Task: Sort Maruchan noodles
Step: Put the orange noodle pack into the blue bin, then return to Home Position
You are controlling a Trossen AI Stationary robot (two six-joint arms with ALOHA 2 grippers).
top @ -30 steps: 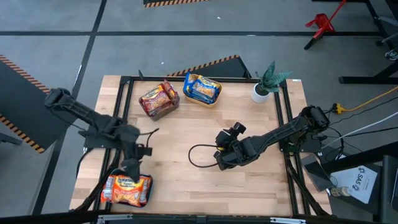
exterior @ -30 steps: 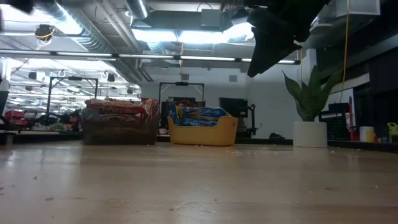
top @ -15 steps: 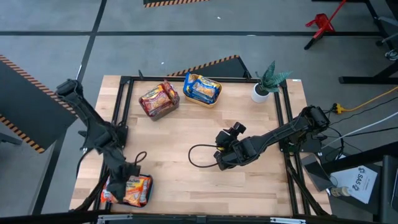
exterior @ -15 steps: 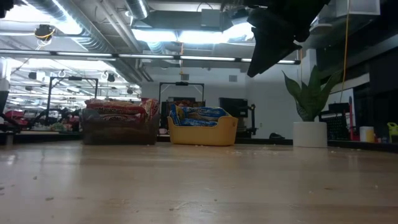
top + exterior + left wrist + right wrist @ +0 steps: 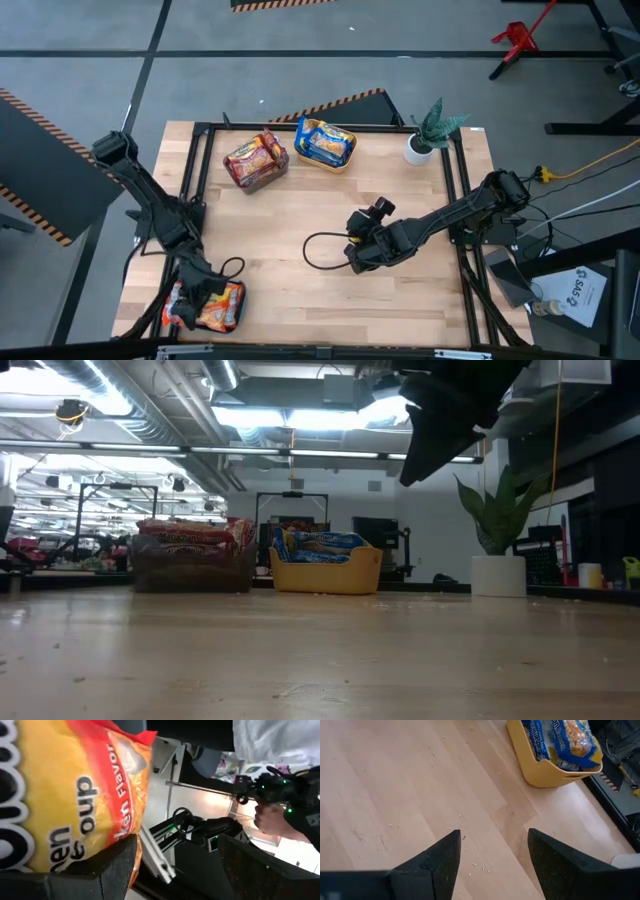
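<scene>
Down goes the left gripper (image 5: 200, 298) since the frame half a sec back, now right over the pile of orange-red Maruchan noodles (image 5: 212, 306) at the desk's near-left corner. Left wrist view: an orange-yellow packet (image 5: 70, 795) fills about the left half of the shot, lying against one dark finger (image 5: 117, 862) w/ the other finger well clear of it, so jaws spread, nothing pinched. Same view also catches a person's hand (image 5: 270, 817) beyond the desk. Right arm hasn't budged: right gripper (image 5: 357, 252) hangs mid-desk above bare wood, a black cable (image 5: 322, 250) looping just beside it. Right wrist view shows its jaws spread too, fingers (image 5: 440, 857) apart over the desk (image 5: 395, 795), empty. Far side: more red-orange packets sit in the grey bin (image 5: 255, 162), blue-yellow ones in the yellow bin (image 5: 325, 145) just beside it. Low view has both bins side by side at the back, grey bin at left, yellow at right. Potted plant (image 5: 432, 130) stands at the far-right corner, well apart from both arms.
</scene>
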